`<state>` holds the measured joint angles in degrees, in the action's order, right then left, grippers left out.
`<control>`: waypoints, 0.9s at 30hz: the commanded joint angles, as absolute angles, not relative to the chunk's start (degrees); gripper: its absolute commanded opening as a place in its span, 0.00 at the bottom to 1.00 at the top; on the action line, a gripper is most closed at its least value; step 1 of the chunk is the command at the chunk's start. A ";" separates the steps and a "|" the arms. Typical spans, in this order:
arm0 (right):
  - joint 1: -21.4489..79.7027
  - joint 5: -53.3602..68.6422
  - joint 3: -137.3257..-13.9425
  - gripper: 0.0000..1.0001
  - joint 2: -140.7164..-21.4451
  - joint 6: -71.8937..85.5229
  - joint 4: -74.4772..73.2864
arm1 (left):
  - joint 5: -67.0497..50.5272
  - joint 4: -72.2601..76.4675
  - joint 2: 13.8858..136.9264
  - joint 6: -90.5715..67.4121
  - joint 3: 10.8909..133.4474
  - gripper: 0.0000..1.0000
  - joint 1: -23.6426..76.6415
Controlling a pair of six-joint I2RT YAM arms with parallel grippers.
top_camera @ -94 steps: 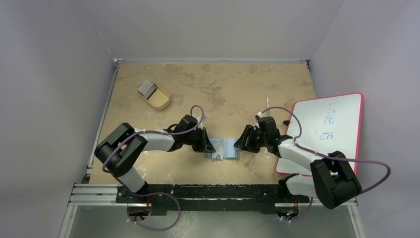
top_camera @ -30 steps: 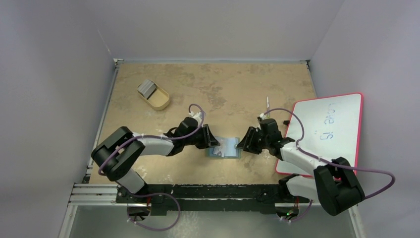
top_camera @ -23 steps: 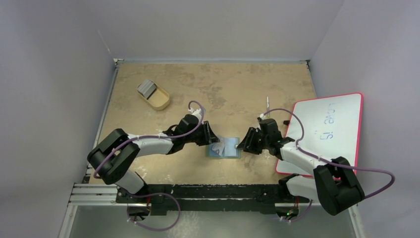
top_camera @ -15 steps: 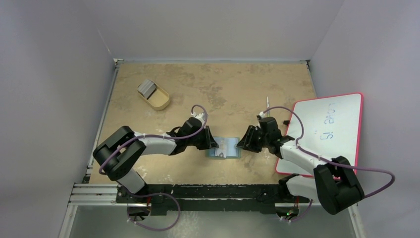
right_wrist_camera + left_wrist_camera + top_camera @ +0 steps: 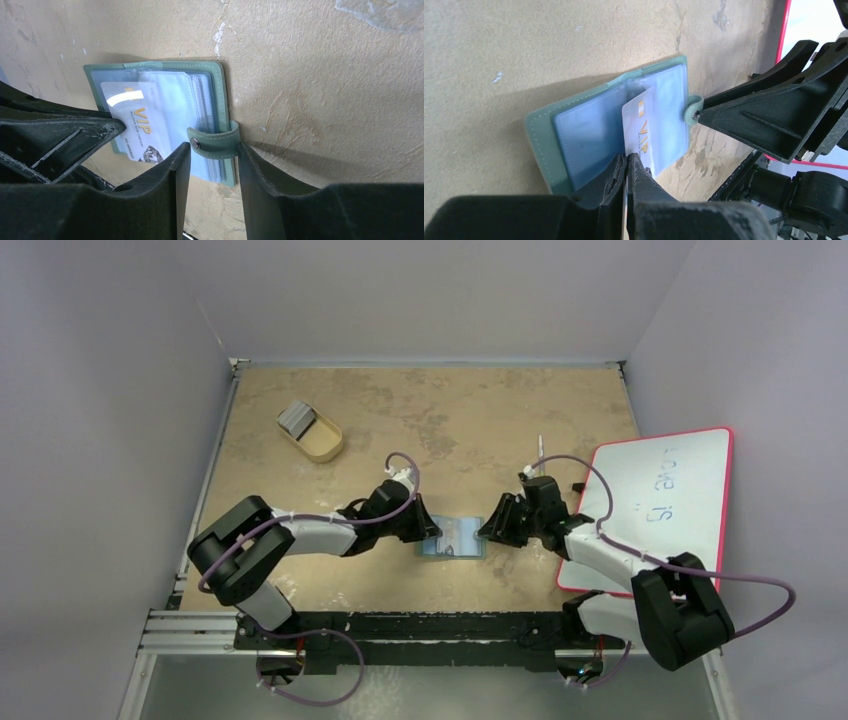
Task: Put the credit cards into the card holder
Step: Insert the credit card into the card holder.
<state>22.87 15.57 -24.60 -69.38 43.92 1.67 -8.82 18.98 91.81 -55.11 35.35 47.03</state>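
Top camera: I count two arms, one card holder, one tan tray and one pink-edged whiteboard on the counter. The card holder lies open near the counter's front middle, between the left tool and the right tool. A grey stack of cards sits at the tray's far end, and I cannot count it from here.

Left wrist camera: the left tool is clenched on one white VIP card. The card's far end lies over the holder's blue clear pockets, close to the fold. I cannot tell whether it has entered a pocket.

Right wrist camera: the right tool's two fingers stand parted, one on each side of the holder's single snap strap. They look to be touching its ends, but I cannot tell whether they pinch it. The one VIP card shows here too, lying across the left page.
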 commanded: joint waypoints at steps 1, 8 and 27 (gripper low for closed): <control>23.04 15.49 -24.12 0.42 -69.33 43.92 3.30 | -3.55 23.16 89.01 -56.97 32.86 0.00 47.29; 23.05 16.02 -23.33 0.42 -69.75 44.39 4.80 | -5.42 30.91 91.90 -60.70 31.42 0.00 47.93; 23.20 17.18 -22.55 0.40 -69.08 45.77 6.72 | -4.63 28.47 97.97 -59.23 39.08 0.05 52.43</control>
